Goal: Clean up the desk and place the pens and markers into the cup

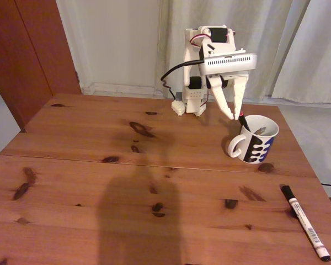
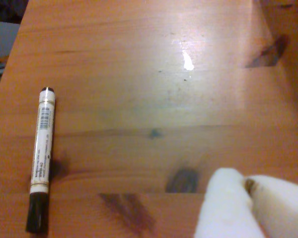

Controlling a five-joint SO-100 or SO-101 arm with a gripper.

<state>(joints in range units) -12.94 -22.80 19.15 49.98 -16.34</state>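
You are looking at the desk (image 1: pixel 99 182) in the fixed view, with the white arm (image 1: pixel 209 61) standing at its far edge, right of centre. Your gripper (image 1: pixel 235 116) is hanging point-down just above the far-left rim of the cup (image 1: pixel 256 141), which is sitting on the right part of the desk with its handle turned toward the near left. The two white fingers (image 1: pixel 219 99) are coming together at their tips, leaving only a narrow gap, and a black pen (image 1: pixel 243 122) with a red end is showing right at those tips, slanting down into the cup. Whether the fingers are actually pinching it, you cannot tell from these pictures. Something dark is also lying inside the cup, too small to name. The white marker (image 1: pixel 305 221) with its black cap is lying flat near the right edge of the desk, well apart from the cup. In the wrist view the marker (image 2: pixel 41 158) is lying at the left, and the blurred white fingers (image 2: pixel 228 208) are filling the lower right corner.
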